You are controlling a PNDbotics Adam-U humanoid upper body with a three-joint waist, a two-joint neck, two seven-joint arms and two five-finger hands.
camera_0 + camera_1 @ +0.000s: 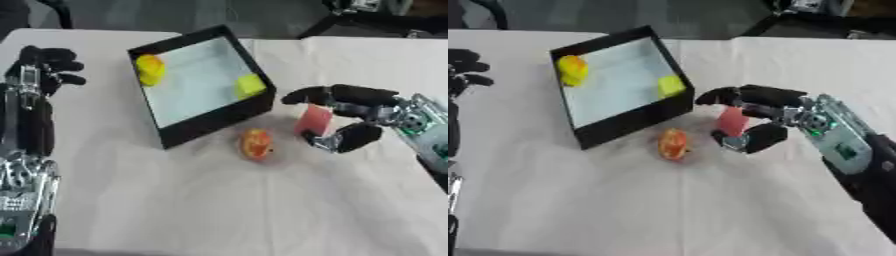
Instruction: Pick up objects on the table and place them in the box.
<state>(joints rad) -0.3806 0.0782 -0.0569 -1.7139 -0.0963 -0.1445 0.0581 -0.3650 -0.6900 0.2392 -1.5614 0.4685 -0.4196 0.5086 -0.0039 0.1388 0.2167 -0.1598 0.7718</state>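
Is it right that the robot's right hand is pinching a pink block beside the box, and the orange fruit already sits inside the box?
No. The orange fruit lies on the table outside the box, as the left eye view shows. The right hand does not pinch the pink block.

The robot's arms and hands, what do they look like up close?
The right hand has thick black fingers and thumb with silver metal at the knuckles. Its wrist is a silver-grey casing with small green lights, joined to a black forearm. The left hand is also black-fingered, on a black forearm with bare silver metal parts lower down.
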